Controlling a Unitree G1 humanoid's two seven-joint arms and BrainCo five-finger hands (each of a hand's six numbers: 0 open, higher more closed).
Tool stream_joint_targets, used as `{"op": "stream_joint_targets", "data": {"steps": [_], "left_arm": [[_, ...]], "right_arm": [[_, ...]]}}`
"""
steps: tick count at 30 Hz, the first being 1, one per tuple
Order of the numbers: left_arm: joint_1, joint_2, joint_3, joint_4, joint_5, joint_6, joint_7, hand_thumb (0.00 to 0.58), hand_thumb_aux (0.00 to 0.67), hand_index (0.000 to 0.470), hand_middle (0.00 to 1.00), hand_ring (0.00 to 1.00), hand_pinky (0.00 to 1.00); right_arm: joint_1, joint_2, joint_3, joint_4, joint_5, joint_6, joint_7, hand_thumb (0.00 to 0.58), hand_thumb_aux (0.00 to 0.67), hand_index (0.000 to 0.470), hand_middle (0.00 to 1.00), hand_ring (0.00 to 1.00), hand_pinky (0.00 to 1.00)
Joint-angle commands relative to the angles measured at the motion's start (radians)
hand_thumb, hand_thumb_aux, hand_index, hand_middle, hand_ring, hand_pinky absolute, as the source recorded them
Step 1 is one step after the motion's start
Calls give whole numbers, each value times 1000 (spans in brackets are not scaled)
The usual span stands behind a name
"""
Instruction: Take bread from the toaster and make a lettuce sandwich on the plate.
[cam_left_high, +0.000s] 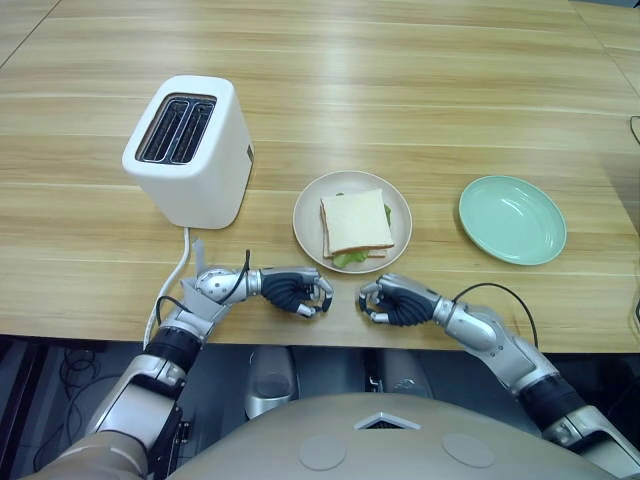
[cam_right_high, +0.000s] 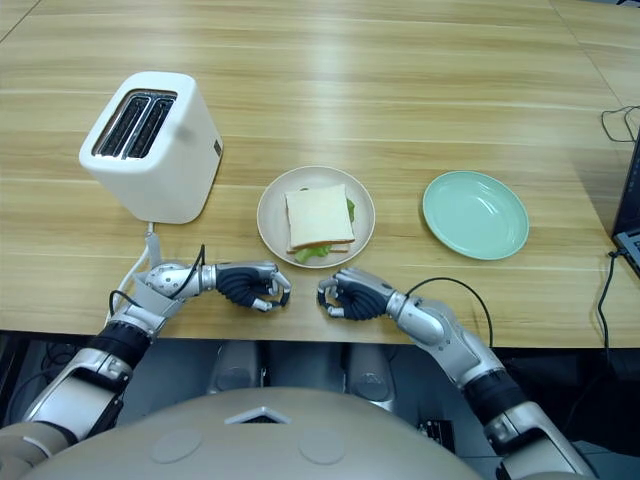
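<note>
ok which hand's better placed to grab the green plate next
Probably the right hand: the green plate sits on its side, while the left hand lies nearer the toaster.

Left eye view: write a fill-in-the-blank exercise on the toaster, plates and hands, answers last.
1. The sandwich lies on the beige plate, to the ___ of the toaster.
2. The toaster's two slots are ___.
3. The green plate holds ___.
4. The left hand and right hand grasp nothing, their fingers ___.

Missing words: right; empty; nothing; curled.
</note>
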Motion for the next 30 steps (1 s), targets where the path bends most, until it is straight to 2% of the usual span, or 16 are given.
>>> {"op": "stream_joint_targets", "data": {"steps": [1, 9, 10, 12, 13, 14, 16, 18, 21, 22, 23, 24, 25, 28, 29, 30], "left_arm": [[-79, -19, 12, 125, 121, -19, 179, 580, 670, 460, 1000, 1000, 1000], [-301, -54, -14, 388, 340, 0, 630, 579, 646, 444, 1000, 1000, 1000], [-325, -60, -19, 416, 357, 4, 684, 556, 533, 366, 1000, 1000, 1000], [-373, -77, -10, 466, 373, 19, 799, 460, 365, 251, 1000, 1000, 1000], [-392, -85, -3, 489, 372, 22, 840, 438, 339, 233, 1000, 1000, 1000], [-411, -94, 6, 511, 365, 25, 870, 255, 168, 115, 1000, 1000, 1000], [-442, -108, 17, 548, 345, 7, 913, 9, 5, 4, 1000, 1000, 1000], [-450, -136, 78, 555, 229, -69, 856, 0, 0, 0, 1000, 1000, 1000], [-408, -192, 179, 475, -86, -211, 606, 0, 0, 0, 804, 804, 804], [-390, -208, 202, 423, -199, -218, 517, 0, 0, 0, 804, 804, 804], [-370, -220, 221, 358, -309, -210, 436, 0, 0, 0, 455, 455, 455], [-354, -228, 239, 301, -397, -192, 371, 0, 0, 0, 376, 376, 376], [-338, -236, 256, 246, -472, -167, 315, 0, 0, 0, 267, 267, 267], [-294, -250, 291, 113, -595, -101, 232, 0, 0, 0, 145, 145, 145], [-277, -255, 298, 77, -615, -85, 213, 0, 0, 0, 145, 145, 145], [-262, -259, 304, 48, -628, -71, 200, 0, 0, 0, 0, 0, 0]], "right_arm": [[-70, 27, -22, 126, -111, 39, -128, 580, 670, 460, 918, 918, 918], [-254, 101, -41, 332, -259, 113, -452, 580, 670, 460, 918, 918, 918], [-276, 110, -42, 359, -266, 117, -485, 580, 670, 460, 922, 922, 922], [-328, 139, -48, 438, -254, 102, -537, 580, 670, 460, 925, 925, 925], [-354, 153, -50, 480, -246, 91, -560, 580, 670, 460, 925, 925, 925], [-380, 169, -53, 521, -238, 82, -586, 580, 670, 460, 922, 922, 922], [-419, 193, -59, 580, -230, 59, -643, 580, 670, 460, 922, 922, 922], [-441, 204, -71, 599, -220, 40, -695, 580, 670, 460, 886, 886, 886], [-442, 192, -117, 553, -172, -15, -734, 576, 617, 424, 820, 820, 820], [-434, 184, -140, 522, -148, -33, -738, 576, 617, 424, 820, 820, 820], [-419, 175, -171, 475, -117, -52, -739, 227, 147, 101, 737, 737, 737], [-402, 169, -199, 425, -85, -68, -734, 0, 0, 0, 667, 667, 667], [-382, 165, -226, 371, -52, -81, -724, 0, 0, 0, 545, 545, 545], [-322, 171, -291, 214, 68, -106, -663, 0, 0, 0, 212, 212, 212], [-307, 175, -306, 176, 100, -107, -641, 0, 0, 0, 212, 212, 212], [-297, 181, -317, 151, 123, -105, -624, 0, 0, 0, 51, 51, 51]]}}
